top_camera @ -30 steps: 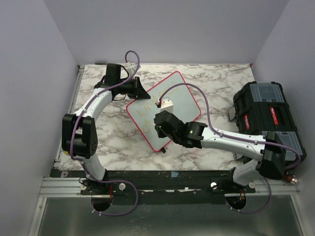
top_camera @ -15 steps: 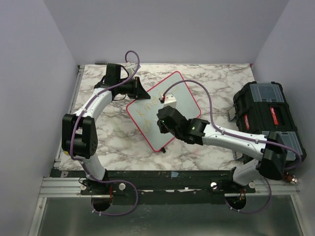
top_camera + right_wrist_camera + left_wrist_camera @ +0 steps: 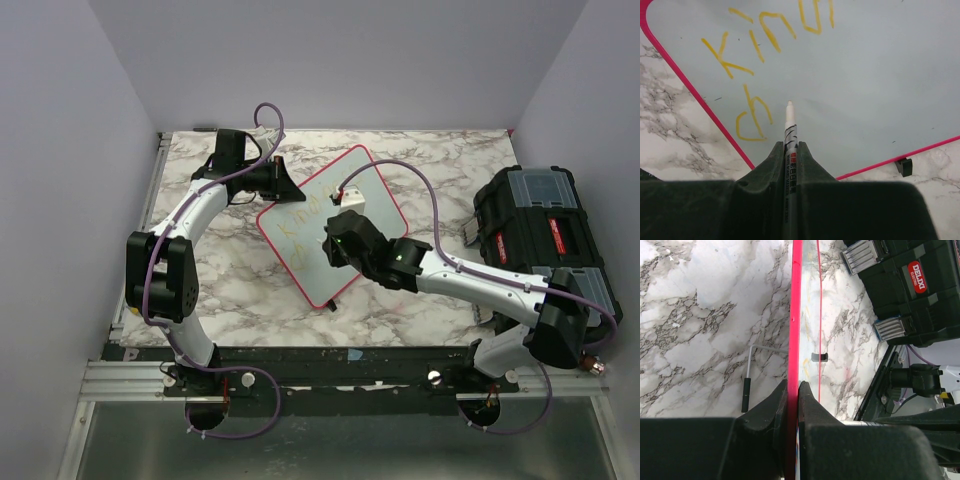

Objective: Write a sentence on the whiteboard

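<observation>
The whiteboard point(image 3: 378, 195) with its pinkish-red frame lies slanted on the marble table. My left gripper point(image 3: 284, 186) is shut on the board's far-left edge; the left wrist view shows the red frame point(image 3: 795, 315) pinched between the jaws of the left gripper point(image 3: 793, 390). My right gripper point(image 3: 790, 148) is shut on a white marker point(image 3: 789, 131) over the whiteboard point(image 3: 870, 75), and the marker's tip points just right of the lower letters. The sentence point(image 3: 767, 35) is in yellow: "Kind" on top, two letters, "ch", below. From above, the right gripper point(image 3: 336, 248) hides part of the sentence point(image 3: 292, 226).
A black toolbox point(image 3: 545, 235) stands at the table's right edge, also seen in the left wrist view as the toolbox point(image 3: 905, 285). The board's wire stand leg rests on the marble with its black foot. A black clip point(image 3: 903, 166) sits on the board's near edge.
My right gripper has moved a little to the right and farther back across the board with the marker. The left gripper and the board have stayed put.
</observation>
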Motion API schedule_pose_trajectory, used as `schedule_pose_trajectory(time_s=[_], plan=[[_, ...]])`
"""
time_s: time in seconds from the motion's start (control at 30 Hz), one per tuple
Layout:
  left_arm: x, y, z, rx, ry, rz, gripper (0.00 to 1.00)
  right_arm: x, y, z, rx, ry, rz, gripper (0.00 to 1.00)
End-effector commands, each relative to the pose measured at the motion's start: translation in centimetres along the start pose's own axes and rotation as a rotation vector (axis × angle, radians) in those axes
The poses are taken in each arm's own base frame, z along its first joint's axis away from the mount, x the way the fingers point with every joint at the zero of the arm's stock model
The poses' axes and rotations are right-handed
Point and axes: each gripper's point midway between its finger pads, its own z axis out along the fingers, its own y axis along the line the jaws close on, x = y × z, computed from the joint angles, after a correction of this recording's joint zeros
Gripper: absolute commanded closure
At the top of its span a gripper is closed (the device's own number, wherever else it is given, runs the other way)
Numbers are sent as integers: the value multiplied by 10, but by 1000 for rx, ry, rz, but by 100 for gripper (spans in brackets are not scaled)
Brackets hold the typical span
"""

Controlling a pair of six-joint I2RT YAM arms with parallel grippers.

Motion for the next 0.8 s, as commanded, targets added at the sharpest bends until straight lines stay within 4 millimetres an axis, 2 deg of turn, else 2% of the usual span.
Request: schedule_pose_trajectory(time_s=[0.0,0.37,0.77], plan=[[15,15,4,-74,36,63,100,-6,4,-4,-35,-21,0,99],[15,15,4,-73,36,63,100,-12,8,4,-48,-24,8,99],[15,14,4,-72,35,66,100,-8,6,19,-33,3,15,100]])
